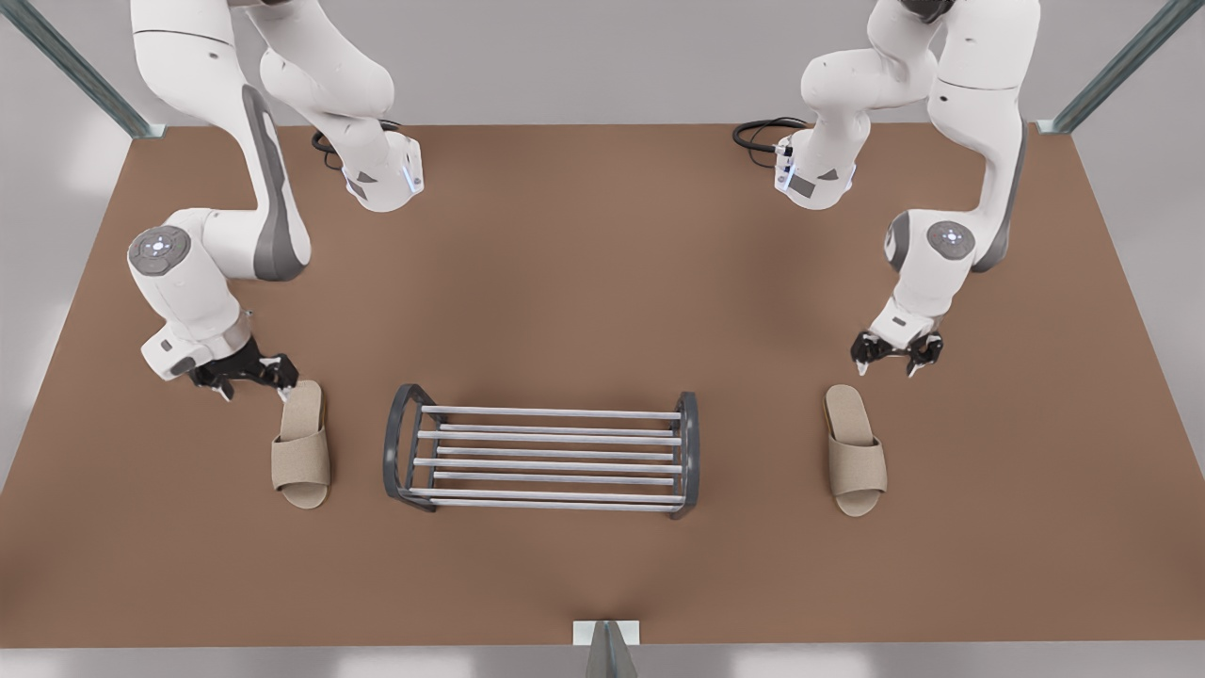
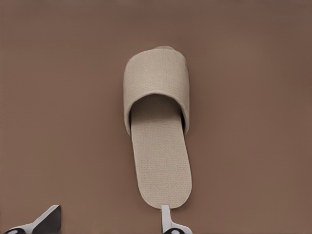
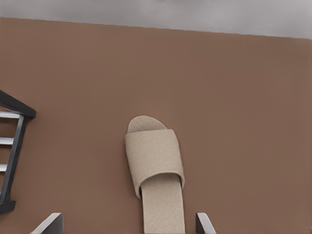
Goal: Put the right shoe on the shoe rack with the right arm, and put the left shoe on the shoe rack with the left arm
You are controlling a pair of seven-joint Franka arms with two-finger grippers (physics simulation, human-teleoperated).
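In the front view, the right shoe [image 1: 301, 443] is lying flat on the brown table [image 1: 602, 282] at 9 o'clock of the shoe rack [image 1: 400, 452], and the left shoe [image 1: 855, 452] is lying at 3 o'clock, each toe pointing away from the arms. The right gripper [image 1: 256, 388] is hovering at 11 o'clock of its slipper's heel and the left gripper [image 1: 888, 363] at 1 o'clock of its own. Both are spreading their fingers wide over nothing, probably lining up to take the heels. No brand, label or writing is showing.
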